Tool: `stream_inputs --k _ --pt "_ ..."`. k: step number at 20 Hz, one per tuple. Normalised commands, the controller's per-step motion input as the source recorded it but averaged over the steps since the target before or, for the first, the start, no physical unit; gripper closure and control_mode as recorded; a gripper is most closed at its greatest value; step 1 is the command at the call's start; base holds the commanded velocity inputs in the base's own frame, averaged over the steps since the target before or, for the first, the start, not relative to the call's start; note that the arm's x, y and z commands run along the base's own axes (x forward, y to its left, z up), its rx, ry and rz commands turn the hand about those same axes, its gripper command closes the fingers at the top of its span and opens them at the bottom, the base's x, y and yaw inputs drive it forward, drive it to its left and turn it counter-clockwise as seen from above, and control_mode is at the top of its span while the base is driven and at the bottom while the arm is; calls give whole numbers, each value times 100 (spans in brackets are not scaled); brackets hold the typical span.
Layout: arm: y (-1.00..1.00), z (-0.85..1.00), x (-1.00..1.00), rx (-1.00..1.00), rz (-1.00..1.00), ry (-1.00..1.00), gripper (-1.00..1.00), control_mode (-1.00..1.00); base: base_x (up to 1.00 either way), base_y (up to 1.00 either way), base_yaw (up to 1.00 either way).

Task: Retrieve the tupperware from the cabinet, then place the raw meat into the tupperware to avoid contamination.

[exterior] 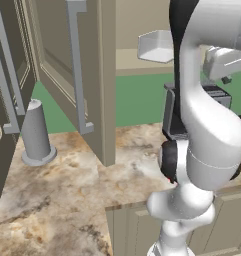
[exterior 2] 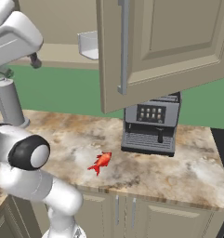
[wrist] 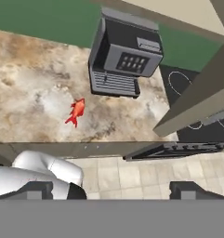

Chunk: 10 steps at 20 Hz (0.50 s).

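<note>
Tupperware (exterior 2: 88, 45) up on cabinet (exterior 2: 160, 46) shelf, upper left; raw meat (exterior 2: 101, 162) mid-frame on tabletop (exterior 2: 192, 172); tool (wrist: 111, 190) tips apart, holding nothing

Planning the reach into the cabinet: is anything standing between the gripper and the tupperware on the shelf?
Nothing visible does. The tupperware sits at the front edge of the cabinet shelf, with both doors swung open and bare shelf beside it. The gripper is raised near shelf level, facing down at the counter.
</note>
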Motion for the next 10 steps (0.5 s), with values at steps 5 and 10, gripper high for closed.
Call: stream_inputs --k 5,10 --pt "4 -50 -6 -13 -1 19 -100 -100 0 0 0" --pt "-19 -54 -23 -3 -3 13 -100 -100 0 0 0"
